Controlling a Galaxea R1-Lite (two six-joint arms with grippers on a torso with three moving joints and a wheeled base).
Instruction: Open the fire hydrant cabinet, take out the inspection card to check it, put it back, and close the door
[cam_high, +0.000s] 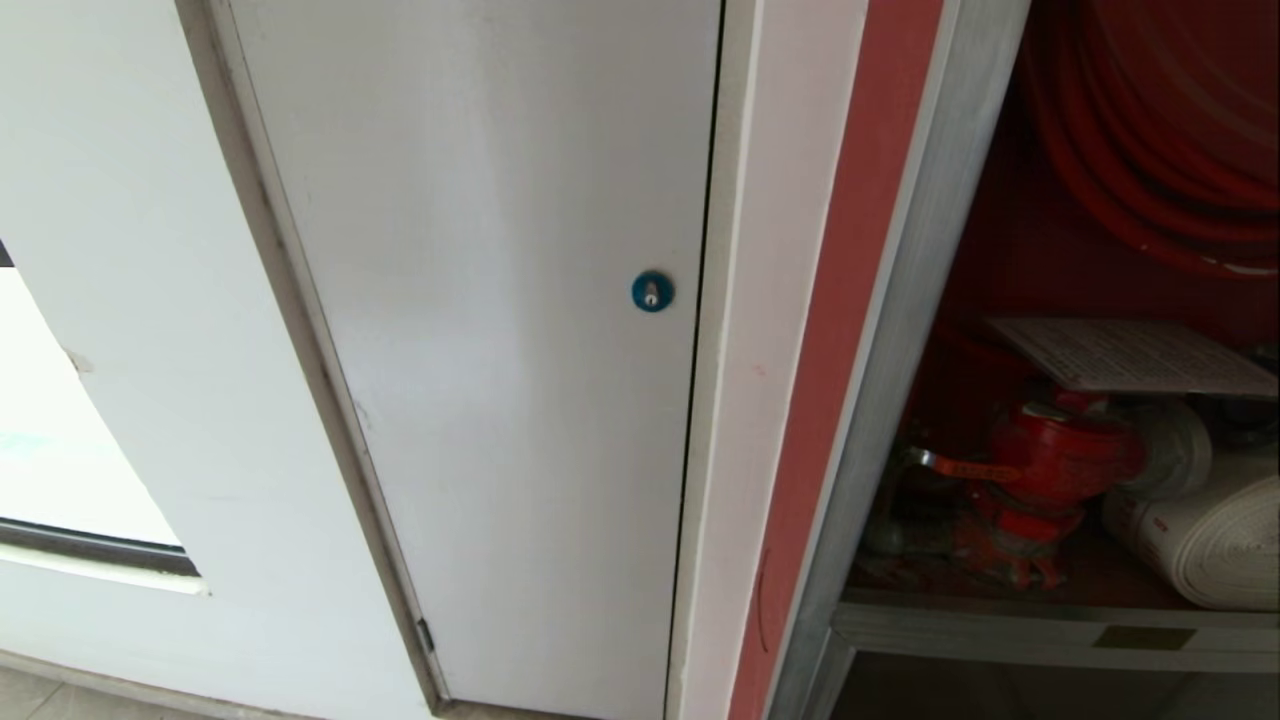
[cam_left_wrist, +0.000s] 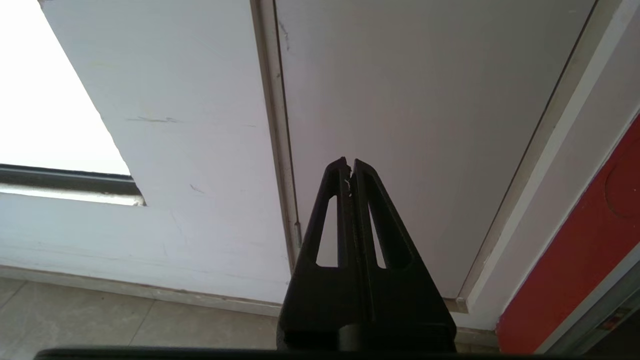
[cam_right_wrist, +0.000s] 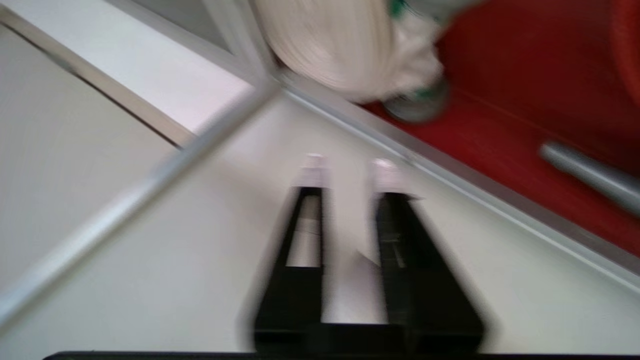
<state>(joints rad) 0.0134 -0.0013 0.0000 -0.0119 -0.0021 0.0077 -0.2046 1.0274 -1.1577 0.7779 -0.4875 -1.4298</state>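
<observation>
The fire hydrant cabinet (cam_high: 905, 300) fills the right of the head view, with a brushed-aluminium frame and red lining. Inside are a red coiled hose (cam_high: 1150, 130), a red hydrant valve (cam_high: 1050, 470) and a white rolled hose (cam_high: 1220, 540). The inspection card (cam_high: 1130, 355), a printed white sheet, lies flat on top of the valve. An aluminium crossbar with a small brass plate (cam_high: 1145, 637) runs below the valve. I cannot tell where the door stands. My right gripper (cam_right_wrist: 350, 167) is open and empty over a pale surface beside the cabinet frame (cam_right_wrist: 450, 170), short of the white hose (cam_right_wrist: 330, 45). My left gripper (cam_left_wrist: 349, 162) is shut and parked.
A plain white panel (cam_high: 500, 300) with a blue round lock (cam_high: 652, 291) stands left of the cabinet, and a white wall (cam_high: 120, 200) lies further left. A thin aluminium bar (cam_right_wrist: 150, 180) crosses the right wrist view. Floor tiles (cam_left_wrist: 100, 325) show below the left gripper.
</observation>
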